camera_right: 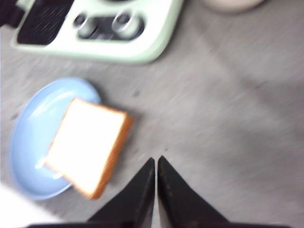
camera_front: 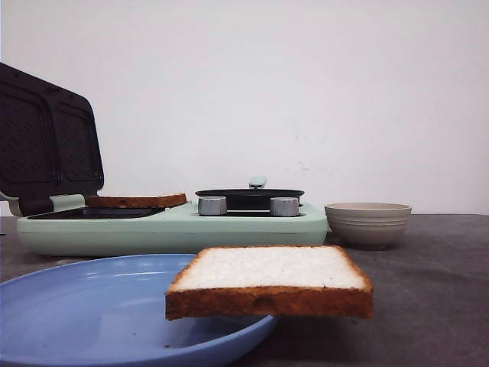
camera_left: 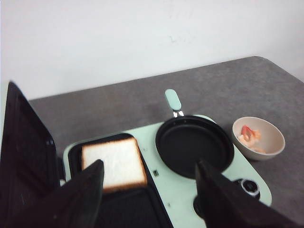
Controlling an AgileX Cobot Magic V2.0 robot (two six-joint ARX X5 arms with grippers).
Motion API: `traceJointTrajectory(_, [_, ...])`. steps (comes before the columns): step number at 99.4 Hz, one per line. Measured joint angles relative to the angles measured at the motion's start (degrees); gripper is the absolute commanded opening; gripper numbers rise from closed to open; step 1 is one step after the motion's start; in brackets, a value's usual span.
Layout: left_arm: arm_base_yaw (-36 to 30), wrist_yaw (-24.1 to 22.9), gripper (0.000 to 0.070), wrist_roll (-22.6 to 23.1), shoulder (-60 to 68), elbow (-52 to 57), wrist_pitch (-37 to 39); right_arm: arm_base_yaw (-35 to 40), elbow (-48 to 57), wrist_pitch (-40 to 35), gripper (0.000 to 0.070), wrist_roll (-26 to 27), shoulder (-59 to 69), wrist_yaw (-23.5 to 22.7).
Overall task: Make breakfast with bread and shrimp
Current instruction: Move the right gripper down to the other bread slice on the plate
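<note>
One slice of bread (camera_left: 113, 167) lies flat on the dark griddle plate of the mint-green breakfast maker (camera_front: 229, 227), on the side next to its raised lid (camera_front: 47, 141); it reads as already laid down as the base of a sandwich, with the lid left up so more can go on top. The second slice (camera_front: 269, 280) sits nearer the camera than the breakfast maker, resting on the rim of the blue plate (camera_front: 84, 306) with a good part of it hanging out past the rim over the bench (camera_front: 443, 290). That overhang would give a tool an edge to grip, though whether it was meant so I cannot tell. The shrimp (camera_left: 249, 136) wait in the beige bowl (camera_left: 259, 137), just beside the breakfast maker at its frying-pan end, within reach for a later transfer. The small black pan (camera_left: 194, 146) on the breakfast maker holds nothing I can see. The left tool (camera_left: 149, 187) hangs above the breakfast maker with its fingers spread wide apart and nothing between them. The right tool (camera_right: 156, 167) hovers over bare bench beside the blue plate, its tips pressed together and gripping nothing. The bench is a dark grey, matte, faintly speckled surface; behind the breakfast maker stands a plain white wall, evenly lit.
</note>
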Motion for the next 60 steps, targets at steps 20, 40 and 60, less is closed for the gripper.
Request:
traceJointTrajectory(20, [0.0, 0.0, 0.0313, -1.5, -9.6, -10.7, 3.6, 1.5, -10.3, 9.4, 0.0079, 8.0, 0.0, -7.6])
traceJointTrajectory(40, [0.0, 1.0, 0.0314, -4.2, -16.3, -18.3, 5.0, 4.1, -20.2, 22.7, 0.0089, 19.6, 0.1, -11.2])
traceJointTrajectory(60, [0.0, 1.4, 0.0314, -6.1, -17.3, -20.5, 4.7, 8.4, -23.6, 31.7, 0.0249, 29.1, 1.6, -11.7])
